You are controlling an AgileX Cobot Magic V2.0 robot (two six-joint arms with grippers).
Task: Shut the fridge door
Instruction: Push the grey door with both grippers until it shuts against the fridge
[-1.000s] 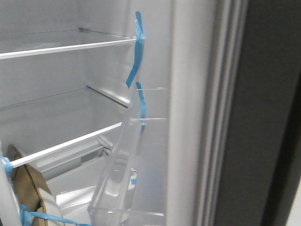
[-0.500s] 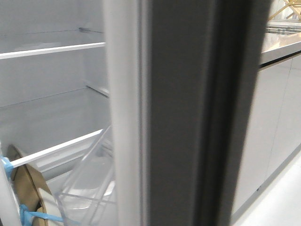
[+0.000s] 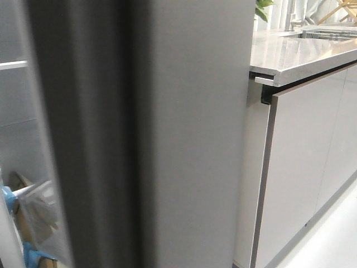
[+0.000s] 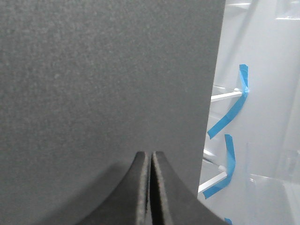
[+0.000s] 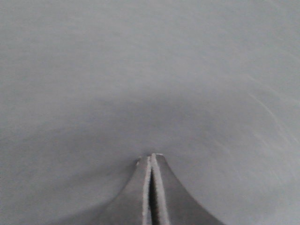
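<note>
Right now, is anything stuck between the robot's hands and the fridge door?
Nothing visible. The shut left gripper sits right against the dark fridge door, and the shut right gripper faces a plain grey surface close up.

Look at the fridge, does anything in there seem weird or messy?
Yes. Strips of blue tape are stuck across the white shelf edges inside, which isn't usual for a fridge. The tall matte dark grey fridge door is only partly shut, so a slice of the inside shows. Nothing looks spilled or broken.

Glossy light grey cabinet fronts (image 3: 312, 167), pale countertop (image 3: 295, 53), white floor (image 3: 334, 240)
</note>
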